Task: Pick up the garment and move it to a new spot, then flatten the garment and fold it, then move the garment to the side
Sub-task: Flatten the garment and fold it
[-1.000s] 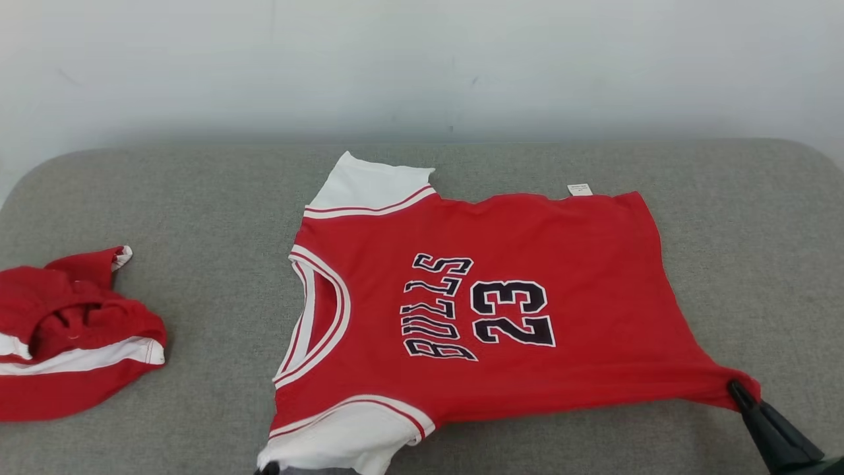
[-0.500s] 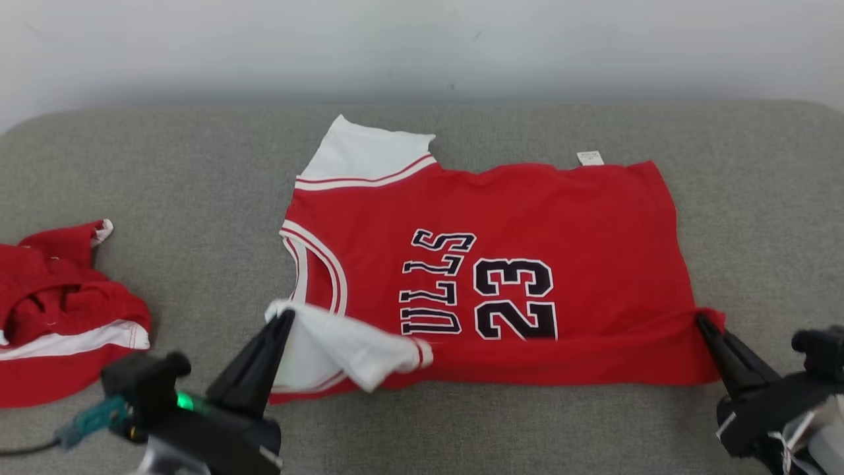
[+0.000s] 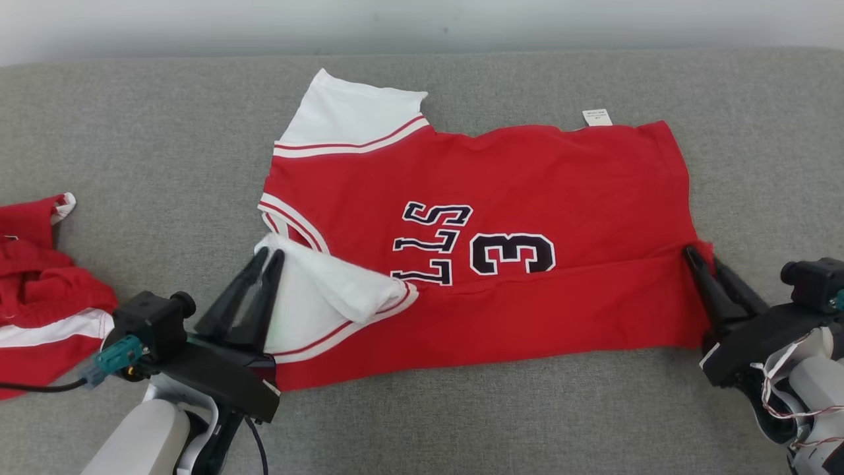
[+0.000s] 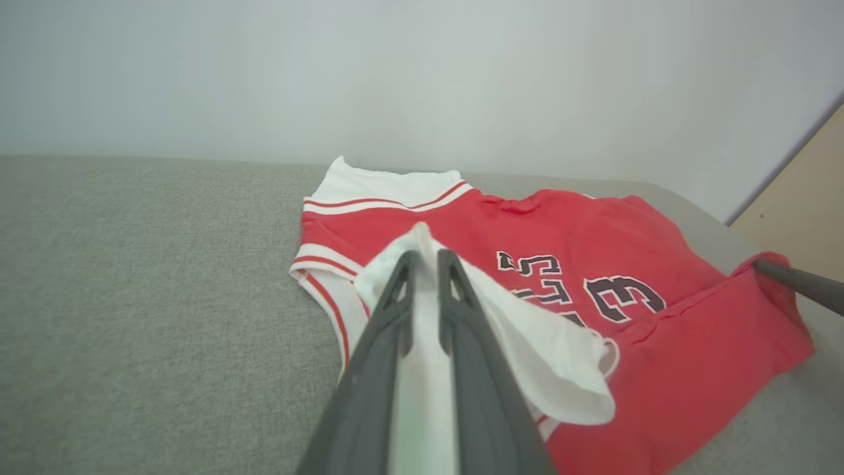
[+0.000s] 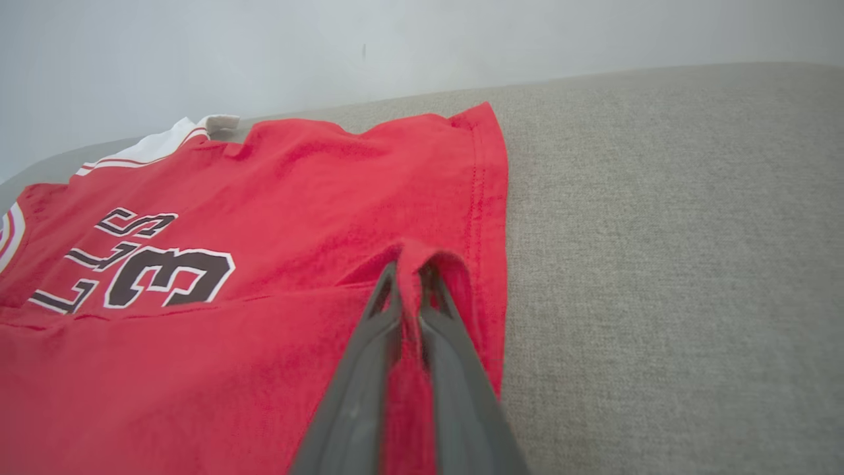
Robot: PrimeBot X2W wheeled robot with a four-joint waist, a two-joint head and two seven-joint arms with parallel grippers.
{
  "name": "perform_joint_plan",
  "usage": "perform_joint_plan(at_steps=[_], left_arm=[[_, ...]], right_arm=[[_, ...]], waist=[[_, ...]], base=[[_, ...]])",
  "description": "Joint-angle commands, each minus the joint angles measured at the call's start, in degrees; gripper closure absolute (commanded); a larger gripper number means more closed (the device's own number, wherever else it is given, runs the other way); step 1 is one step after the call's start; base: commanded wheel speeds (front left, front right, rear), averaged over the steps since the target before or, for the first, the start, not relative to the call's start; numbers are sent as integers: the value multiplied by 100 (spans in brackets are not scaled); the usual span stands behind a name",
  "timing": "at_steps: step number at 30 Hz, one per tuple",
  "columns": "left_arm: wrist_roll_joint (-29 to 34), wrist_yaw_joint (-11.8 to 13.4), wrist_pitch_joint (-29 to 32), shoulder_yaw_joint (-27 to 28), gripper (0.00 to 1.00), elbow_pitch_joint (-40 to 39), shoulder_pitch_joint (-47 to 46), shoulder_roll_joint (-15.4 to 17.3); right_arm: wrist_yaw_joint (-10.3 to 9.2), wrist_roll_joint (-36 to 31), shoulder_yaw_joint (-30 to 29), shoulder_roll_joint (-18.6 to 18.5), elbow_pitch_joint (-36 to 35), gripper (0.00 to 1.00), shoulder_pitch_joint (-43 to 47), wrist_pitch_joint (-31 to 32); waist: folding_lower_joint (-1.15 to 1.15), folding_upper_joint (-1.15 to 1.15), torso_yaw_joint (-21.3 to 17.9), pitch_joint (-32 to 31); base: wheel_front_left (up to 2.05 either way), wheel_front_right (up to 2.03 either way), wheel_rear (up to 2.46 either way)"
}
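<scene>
A: Red jersey (image 3: 527,171) lies centred on the surface (image 3: 461,415) in the head view; our left end effector (image 3: 269,253) and right end effector (image 3: 701,256) lift its near edge.
B: Left wrist: sleeve (image 4: 527,356) pinched. Right wrist: hem (image 5: 422,254) pinched. We should lay both down along the jersey's middle and let go.

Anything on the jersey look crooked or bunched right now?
The near sleeve, held by the left gripper, lies bunched over the lettering, not flat. The fold in the jersey otherwise runs straight to the right gripper.
</scene>
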Motion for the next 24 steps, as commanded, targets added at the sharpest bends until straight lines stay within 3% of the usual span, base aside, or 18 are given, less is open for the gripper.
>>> perform_joint_plan(at_steps=[1, 8, 14, 20, 24], left_arm=[[-21, -32, -61, 6, 0, 53, -50, -27], [-156, 115, -345, 284, 0, 22, 449, -117], [-584, 449, -180, 390, 0, -257, 1387, -214], [-994, 709, 301, 338, 0, -221, 1841, -334], [-1041, 762, 576, 274, 0, 141, 1563, -362]], right_arm=[[-11, -51, -71, 25, -21, 0, -21, -30], [-11, -388, -1024, 13, -690, 0, 753, -21], [-11, -770, -1855, 208, -1326, 0, 1805, -20], [-11, -919, -2107, 509, -1541, 0, 2359, -21], [-11, -803, -1997, 688, -1383, 0, 2387, -21]], waist=[[-2, -1, -23, 27], [-2, -1, -72, -85], [-2, -1, -121, -220], [-2, -1, -117, -256], [-2, -1, -84, -236]], base=[[0, 0, 0], [0, 0, 0], [0, 0, 0], [0, 0, 0], [0, 0, 0]])
